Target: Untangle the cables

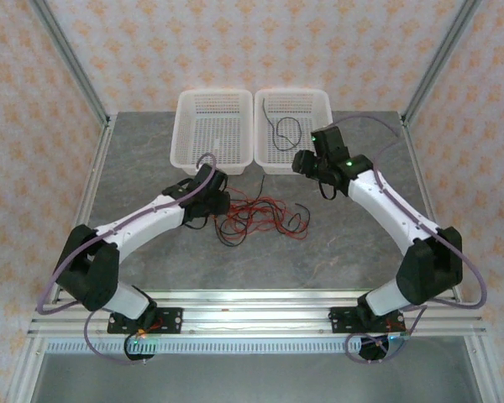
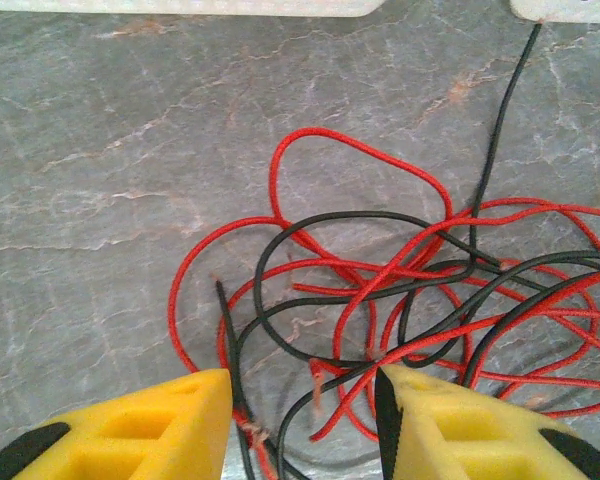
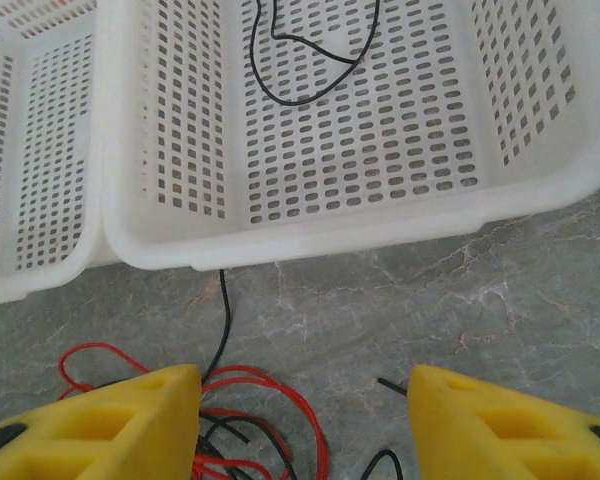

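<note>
The cables (image 1: 256, 217) lie as a tangle of thin red and black strands on the grey table, between the two arms. My left gripper (image 1: 224, 201) is low at the tangle's left edge. In the left wrist view its yellow fingers (image 2: 150, 425) stand apart, and red and black strands (image 2: 380, 290) cross the gap of the left gripper (image 2: 305, 405) without being pinched. My right gripper (image 1: 307, 162) hovers by the right basket's near wall, open, and the right gripper (image 3: 305, 400) has table and some red and black strands in view between its fingers. One black cable (image 3: 310, 60) lies inside that basket.
Two white perforated baskets stand side by side at the back, left basket (image 1: 178, 134) and right basket (image 1: 292, 91). A black strand (image 3: 223, 320) runs from the right basket's near wall (image 3: 380, 235) into the tangle. Aluminium frame posts rise at the table's corners.
</note>
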Motion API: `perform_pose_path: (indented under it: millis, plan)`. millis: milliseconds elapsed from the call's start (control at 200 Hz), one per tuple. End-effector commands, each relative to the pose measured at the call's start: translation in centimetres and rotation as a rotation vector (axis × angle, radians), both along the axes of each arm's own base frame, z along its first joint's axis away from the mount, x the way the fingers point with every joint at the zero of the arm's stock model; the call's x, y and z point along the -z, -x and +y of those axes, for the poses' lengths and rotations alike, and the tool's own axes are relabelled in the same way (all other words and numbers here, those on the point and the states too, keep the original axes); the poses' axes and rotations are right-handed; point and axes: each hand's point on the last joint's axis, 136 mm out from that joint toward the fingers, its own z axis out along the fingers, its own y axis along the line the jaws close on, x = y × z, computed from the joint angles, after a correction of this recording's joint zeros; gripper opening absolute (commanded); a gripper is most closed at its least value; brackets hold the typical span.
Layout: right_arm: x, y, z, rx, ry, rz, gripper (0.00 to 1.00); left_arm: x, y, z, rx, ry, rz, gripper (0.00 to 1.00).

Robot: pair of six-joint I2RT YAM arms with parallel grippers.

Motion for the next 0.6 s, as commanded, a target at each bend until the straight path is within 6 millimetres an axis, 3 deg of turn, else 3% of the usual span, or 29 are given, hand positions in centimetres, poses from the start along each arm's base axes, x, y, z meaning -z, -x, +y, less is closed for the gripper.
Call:
perform_pose_path:
  millis: [0,170,596]
  plan:
    - [-0.8,0.3,-0.2,0.02,-0.019,-0.039,0.56,-0.2,-0.5,-1.1,0.027,0.048,-0.003,0.44]
    - [-0.5,0.3,-0.2,0.02,-0.019,-0.033,0.56,1.6,-0.2,-1.1,0.031,0.041,0.03,0.43]
    - [-0.6,0.6,-0.4,0.025,-0.02,-0.036,0.56,3.9,-0.5,-1.2,0.029,0.007,0.073,0.41]
